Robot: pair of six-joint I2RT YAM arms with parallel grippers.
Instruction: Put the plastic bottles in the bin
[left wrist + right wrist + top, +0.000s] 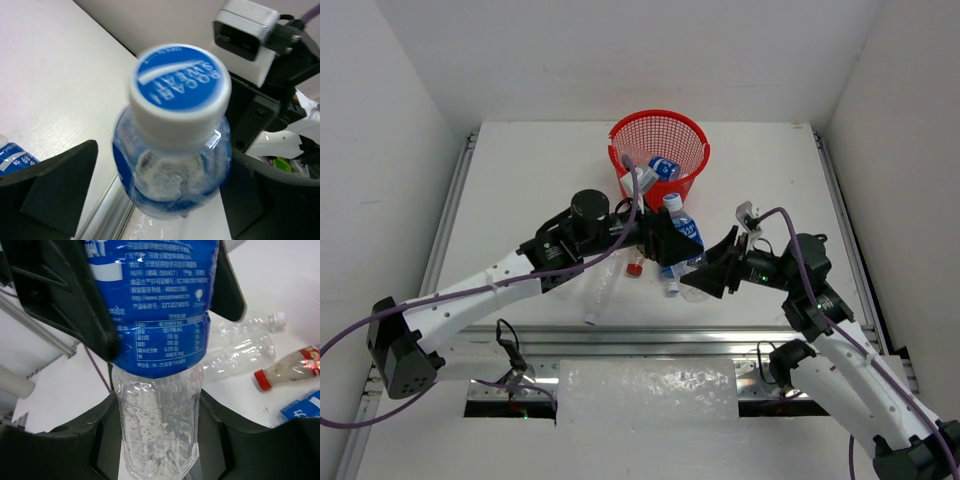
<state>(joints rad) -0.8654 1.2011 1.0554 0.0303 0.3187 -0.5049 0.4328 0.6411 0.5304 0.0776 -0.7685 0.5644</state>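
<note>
Blue-labelled bottle [155, 340] judged light, thin-walled, crushable; left gripper [668, 243] flanks its label band, still open; right gripper [160, 445] clamps the base

L arm [470, 295], R arm [855, 375]: white links, blk round joints, purple cable [636, 195] along each. Left gripper [160, 170] & right gripper [160, 410]: matte blk wedge fingers. White cam block [245, 25] on R wrist.
</note>
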